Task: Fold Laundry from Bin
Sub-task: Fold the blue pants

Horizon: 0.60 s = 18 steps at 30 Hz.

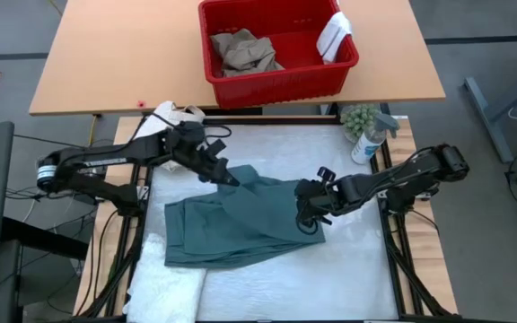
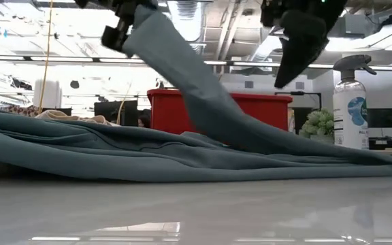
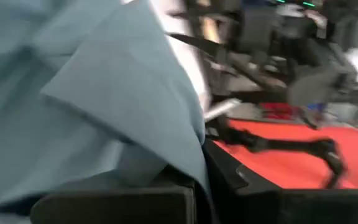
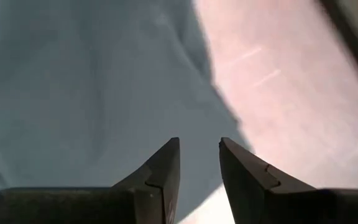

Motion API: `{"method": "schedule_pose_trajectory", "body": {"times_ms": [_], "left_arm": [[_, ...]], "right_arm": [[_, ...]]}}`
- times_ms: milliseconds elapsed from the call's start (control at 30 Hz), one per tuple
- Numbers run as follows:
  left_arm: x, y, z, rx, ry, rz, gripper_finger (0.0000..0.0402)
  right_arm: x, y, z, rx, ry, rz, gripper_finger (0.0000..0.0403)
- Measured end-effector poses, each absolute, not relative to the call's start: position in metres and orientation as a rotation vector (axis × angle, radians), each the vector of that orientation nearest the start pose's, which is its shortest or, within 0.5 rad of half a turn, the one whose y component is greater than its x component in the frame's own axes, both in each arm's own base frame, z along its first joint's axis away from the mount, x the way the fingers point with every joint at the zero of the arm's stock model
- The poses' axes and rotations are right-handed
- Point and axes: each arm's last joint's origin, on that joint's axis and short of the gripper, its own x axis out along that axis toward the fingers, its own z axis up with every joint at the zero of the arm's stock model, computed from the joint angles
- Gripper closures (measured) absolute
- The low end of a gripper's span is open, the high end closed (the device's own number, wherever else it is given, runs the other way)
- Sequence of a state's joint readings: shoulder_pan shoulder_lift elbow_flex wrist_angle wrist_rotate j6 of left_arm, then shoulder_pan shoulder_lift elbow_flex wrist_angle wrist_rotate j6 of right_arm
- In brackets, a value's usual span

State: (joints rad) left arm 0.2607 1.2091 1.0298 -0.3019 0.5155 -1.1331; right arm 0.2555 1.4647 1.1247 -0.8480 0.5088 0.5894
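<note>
While my left gripper (image 1: 232,178) held a pinched fold of the large teal-green garment (image 1: 240,224) raised above the white worktop (image 1: 357,260), the rest of that cloth lay spread across the middle. My right gripper (image 1: 307,208) hovered over the garment's right edge, fingers (image 4: 160,177) parted narrowly, nothing between them. Tan khaki trousers (image 1: 245,51) sat in the rectangular red plastic bin (image 1: 281,82) beyond, a small white cloth (image 1: 334,36) draped on its rim; a white textured towel (image 1: 164,278) lay at the near left. Risk, as I judged it: the lifted fold could slip from the left gripper, or the right gripper could catch one layer only, dragging the garment askew.
</note>
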Motion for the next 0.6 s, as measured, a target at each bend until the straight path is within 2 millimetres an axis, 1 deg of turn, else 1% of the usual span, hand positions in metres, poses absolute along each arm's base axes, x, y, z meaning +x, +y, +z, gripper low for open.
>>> {"method": "schedule_pose_trajectory", "body": {"times_ms": [67, 167, 367, 500, 600], "left_arm": [[0.249, 0.053, 0.323, -1.281, 0.558, 0.078, 0.0401], [0.242, 0.051, 0.326, -1.291, 0.569, 0.096, 0.0401], [0.237, 0.042, 0.329, -1.33, 0.578, 0.099, 0.0401], [0.235, 0.035, 0.325, -1.339, 0.633, 0.145, 0.0401], [0.233, 0.029, 0.321, -1.336, 0.667, 0.198, 0.0401]], "right_arm": [[0.274, 0.053, 0.246, 0.107, 0.984, -0.505, 0.0266], [0.275, 0.047, 0.23, 0.147, 0.971, -0.496, 0.0266], [0.27, 0.03, 0.198, 0.207, 0.973, -0.506, 0.0266], [0.267, 0.023, 0.177, 0.253, 0.948, -0.455, 0.0268], [0.265, 0.021, 0.168, 0.249, 0.927, -0.404, 0.0274]]}}
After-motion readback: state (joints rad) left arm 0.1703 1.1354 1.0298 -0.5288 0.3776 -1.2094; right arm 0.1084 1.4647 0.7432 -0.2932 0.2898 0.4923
